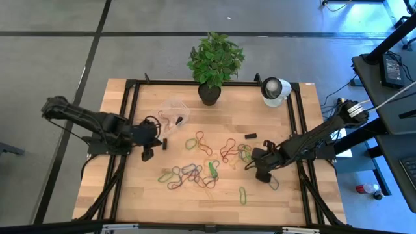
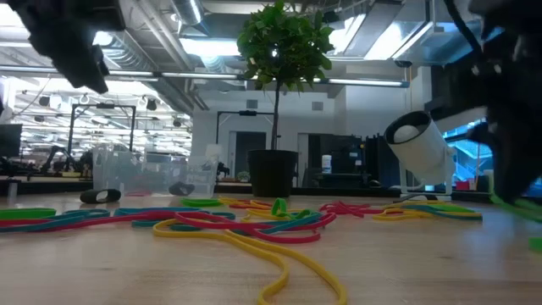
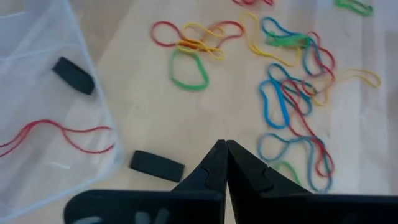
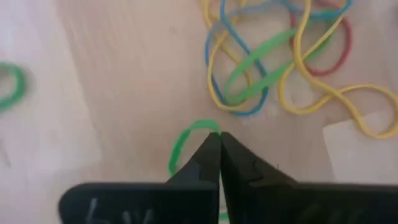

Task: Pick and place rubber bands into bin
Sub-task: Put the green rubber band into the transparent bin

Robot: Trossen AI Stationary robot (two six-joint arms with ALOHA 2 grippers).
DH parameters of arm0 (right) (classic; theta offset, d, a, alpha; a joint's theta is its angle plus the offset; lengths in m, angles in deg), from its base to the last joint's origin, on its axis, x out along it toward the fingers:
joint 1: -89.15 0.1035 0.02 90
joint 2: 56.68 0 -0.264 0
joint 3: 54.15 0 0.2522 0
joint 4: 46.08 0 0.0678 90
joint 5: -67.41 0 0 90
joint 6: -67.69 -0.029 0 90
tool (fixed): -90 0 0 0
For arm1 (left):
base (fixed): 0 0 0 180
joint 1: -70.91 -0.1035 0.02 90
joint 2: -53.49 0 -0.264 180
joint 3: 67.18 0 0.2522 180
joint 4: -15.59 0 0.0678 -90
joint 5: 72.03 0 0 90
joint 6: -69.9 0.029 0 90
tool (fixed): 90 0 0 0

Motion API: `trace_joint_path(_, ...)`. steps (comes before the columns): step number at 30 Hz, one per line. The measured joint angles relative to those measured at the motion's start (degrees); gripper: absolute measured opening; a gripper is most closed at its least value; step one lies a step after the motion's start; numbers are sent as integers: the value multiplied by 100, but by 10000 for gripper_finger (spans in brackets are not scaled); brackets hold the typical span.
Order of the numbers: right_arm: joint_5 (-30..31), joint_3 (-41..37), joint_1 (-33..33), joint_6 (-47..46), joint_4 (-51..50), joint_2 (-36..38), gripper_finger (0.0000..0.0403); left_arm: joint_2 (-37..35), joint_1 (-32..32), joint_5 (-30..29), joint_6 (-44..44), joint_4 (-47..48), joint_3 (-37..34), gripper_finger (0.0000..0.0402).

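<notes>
Many rubber bands [image 1: 201, 166] in red, green, yellow and blue lie loose in the middle of the table; they also show in the low view [image 2: 237, 222]. The clear bin [image 1: 174, 112] stands at the far left with a red band [image 3: 62, 134] inside. My left gripper [image 1: 158, 140] is shut and empty [image 3: 226, 148] just near of the bin. My right gripper [image 1: 249, 162] is at the right end of the pile, shut on a green rubber band [image 4: 184, 144]. My right gripper pinches the green band's top curve [image 4: 210, 126] between its two fingertips. One strand runs from the tips in a loop to one side and passes behind a finger [image 4: 193, 168]. The fingers slant down toward the table from its right side.
A potted plant [image 1: 213, 62] and a white round device [image 1: 274, 90] stand at the far edge. Small black blocks [image 1: 250, 136] lie by the bin [image 3: 157, 165], in it [image 3: 73, 76] and near the right arm. A lone green band [image 1: 243, 194] lies near the front.
</notes>
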Motion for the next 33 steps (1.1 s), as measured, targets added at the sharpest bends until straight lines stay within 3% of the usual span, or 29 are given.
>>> trace_joint_path(8,1440,1590,-128,-75,-511,6,2,-138,-205,-871,21,-496,-114,7)
trace_joint_path(13,2231,2471,-576,334,-421,13,1,-28,-441,-815,936,-1687,-114,57)
trace_joint_path(18,2343,3095,-1061,777,-183,13,1,194,-665,-703,1711,-3274,-116,144)
trace_joint_path(24,2364,3388,-1423,1850,709,13,0,882,-876,-389,1772,-5349,-86,232)
trace_joint_path(28,2358,3392,-1558,2375,1405,13,0,1677,-980,-215,1789,-5508,450,258)
trace_joint_path(33,2355,3392,-1602,2754,1816,13,0,2619,-1053,-213,2065,-5507,1336,257)
